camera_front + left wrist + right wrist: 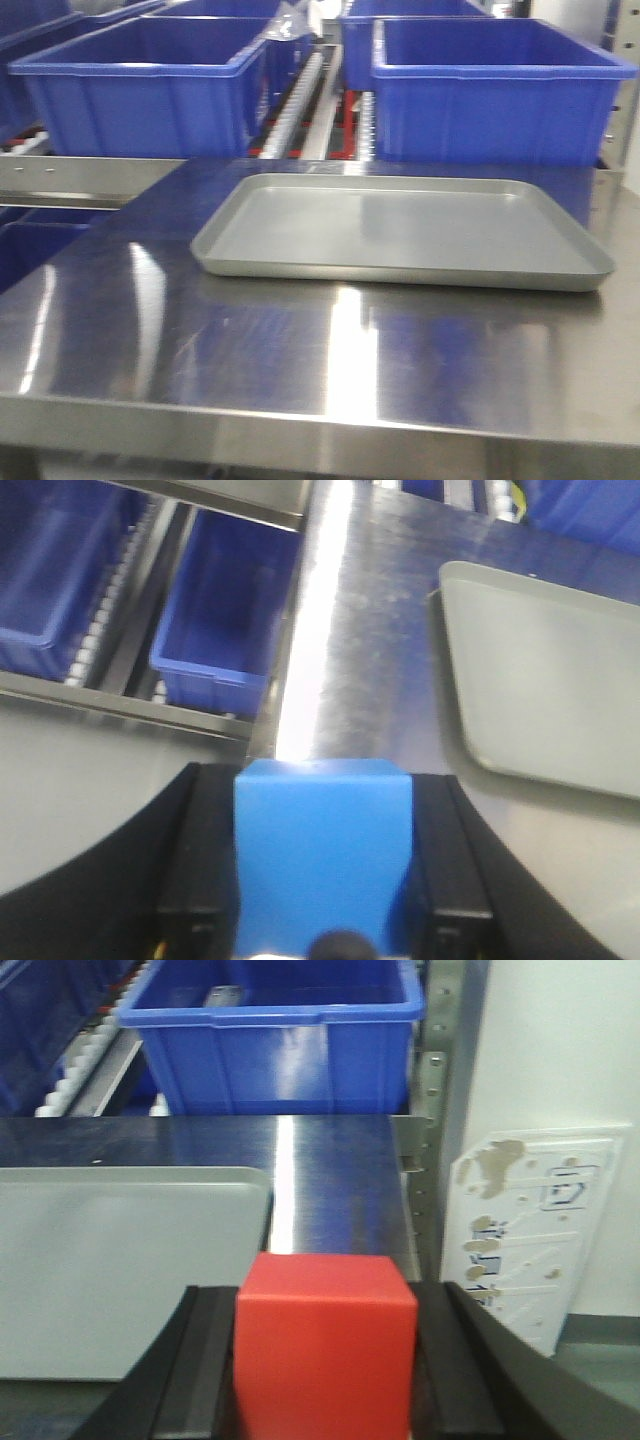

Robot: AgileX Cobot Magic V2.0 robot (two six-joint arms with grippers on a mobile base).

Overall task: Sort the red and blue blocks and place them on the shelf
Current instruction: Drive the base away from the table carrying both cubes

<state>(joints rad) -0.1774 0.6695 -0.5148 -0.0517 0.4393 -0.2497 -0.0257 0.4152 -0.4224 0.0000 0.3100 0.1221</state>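
Blue block (322, 855) clamped between the left fingers (200, 860), red block (325, 1345) between the right fingers (205, 1360), both cubes seemingly square-on above the worktop (300, 340); the front view shows neither, just the tray (400, 225).

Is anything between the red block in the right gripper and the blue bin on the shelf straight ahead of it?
Nothing visible. Only bare steel tabletop lies between the red block and the blue bin; the grey tray sits off to the side.
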